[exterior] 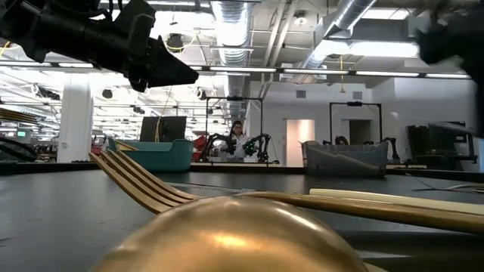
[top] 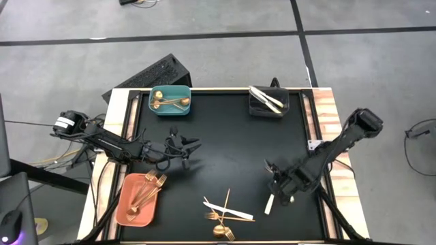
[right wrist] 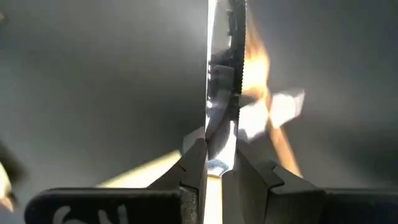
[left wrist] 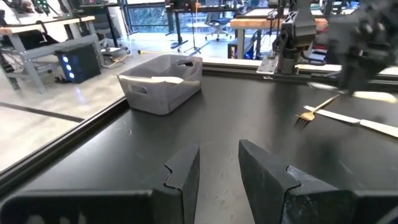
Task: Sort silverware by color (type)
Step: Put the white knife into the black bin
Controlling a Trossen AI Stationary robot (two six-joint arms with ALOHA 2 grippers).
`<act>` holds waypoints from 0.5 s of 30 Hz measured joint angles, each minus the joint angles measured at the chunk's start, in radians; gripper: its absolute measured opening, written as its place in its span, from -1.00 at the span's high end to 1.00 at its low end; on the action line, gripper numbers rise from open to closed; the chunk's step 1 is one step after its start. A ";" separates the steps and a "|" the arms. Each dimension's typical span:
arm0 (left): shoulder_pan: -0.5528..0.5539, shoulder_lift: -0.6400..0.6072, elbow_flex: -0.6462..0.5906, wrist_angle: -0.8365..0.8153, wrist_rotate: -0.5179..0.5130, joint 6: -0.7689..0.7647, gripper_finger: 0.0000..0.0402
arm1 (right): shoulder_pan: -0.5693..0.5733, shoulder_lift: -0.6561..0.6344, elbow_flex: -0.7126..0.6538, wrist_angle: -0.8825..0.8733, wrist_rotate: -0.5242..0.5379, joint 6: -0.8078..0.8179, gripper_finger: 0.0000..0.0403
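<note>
High view: the right gripper (top: 278, 193) is low over the black table (top: 225, 143) at its front right, with a white knife (top: 270, 203) in its fingers. The knife's blade points toward the back and slightly to the robot's left; its long axis runs roughly front to back. The right wrist view confirms the grip: the two dark fingers are pinched narrow on the flat blade (right wrist: 221, 93), which turns its broad face to the camera between them and runs straight out from the gripper.

Where the knife must go is a judgement. The dark bin (top: 268, 103) at the back right already holds pale knives, so it is the likely destination. It lies well apart from the right gripper, straight toward the back on the right arm's own side, so the right arm is the nearer of the two. The move turns on carrying the knife back along that line and bringing its long axis in line with the bin's opening.

The right arm reaches in from the right edge, elbow out, wrist pitched down toward the table.

The left gripper (top: 184, 146) hovers left of centre, fingers narrowly parted and holding nothing, per the left wrist view.

Remaining silverware: a small pile of gold pieces with one white knife (top: 225, 212) at the front centre, plus another white knife and a gold piece on the table by the right gripper. Gold forks lie in the salmon tray (top: 122, 212), gold spoons in the teal bin (top: 170, 111).
</note>
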 joint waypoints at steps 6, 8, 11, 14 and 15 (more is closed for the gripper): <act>0.002 0.000 0.000 0.008 0.007 -0.025 0.50 | -0.096 -0.121 0.002 0.003 0.287 -0.194 0.57; 0.002 0.000 0.000 0.008 0.009 -0.038 0.50 | -0.144 -0.148 0.002 0.001 0.385 -0.287 0.57; 0.002 0.000 0.000 0.008 0.022 -0.053 0.50 | -0.234 -0.174 0.002 0.006 0.508 -0.492 0.57; 0.002 0.000 0.000 0.008 0.039 -0.056 0.50 | -0.343 -0.184 0.003 0.038 0.592 -0.786 0.57; 0.002 0.000 0.000 0.007 0.048 -0.057 0.50 | -0.384 -0.187 0.003 0.058 0.609 -0.893 0.57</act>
